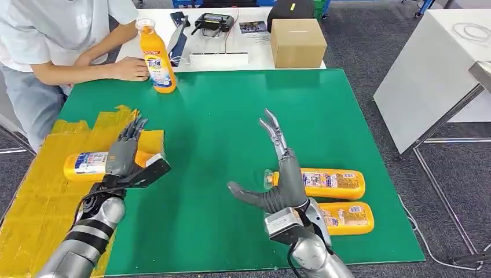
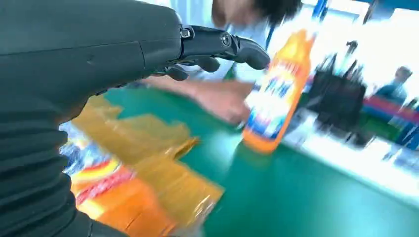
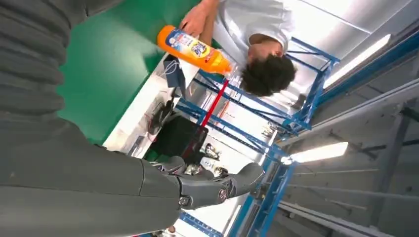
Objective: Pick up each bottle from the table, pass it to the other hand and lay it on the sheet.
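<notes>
Four orange bottles with blue-and-white labels: one upright [image 1: 156, 57], two lying on the green tabletop [image 1: 220, 139], one [image 1: 92, 163] on the yellow sheet [image 1: 40, 197]. Left hand [image 1: 124, 153] and right hand [image 1: 277, 174] both spread, holding nothing.

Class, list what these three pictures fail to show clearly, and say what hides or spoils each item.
- Bottle on the yellow sheet: head view, left hand covers its cap end.
- Nearer lying bottle: right hand and wrist hide its cap end.
- Upright bottle label: left wrist view, motion blur.
</notes>
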